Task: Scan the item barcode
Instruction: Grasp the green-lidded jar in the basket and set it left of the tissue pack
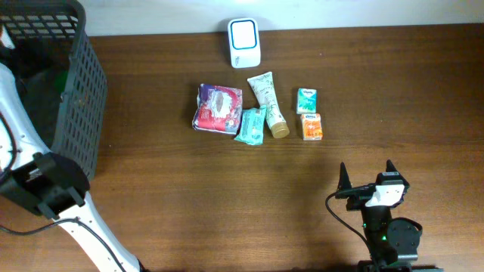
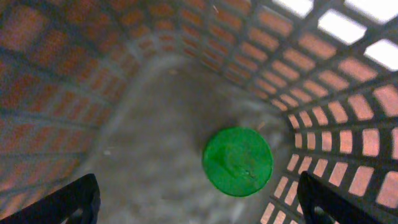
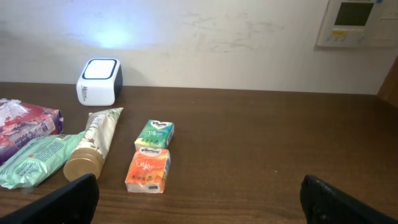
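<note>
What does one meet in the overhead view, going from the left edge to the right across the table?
black mesh basket → pink packet → teal wipes pack → cream tube → right gripper. Left out: white scanner, which stands behind the packs; green tissue pack and orange tissue pack, one above the other.

On the orange tissue pack point(image 3: 148, 170), mid-way across the tabletop point(image 3: 261, 155), a script word looks like "Enjoy" — the line above it is blurred. Print on the green tissue pack point(image 3: 155, 134) behind it is unreadable.
</note>
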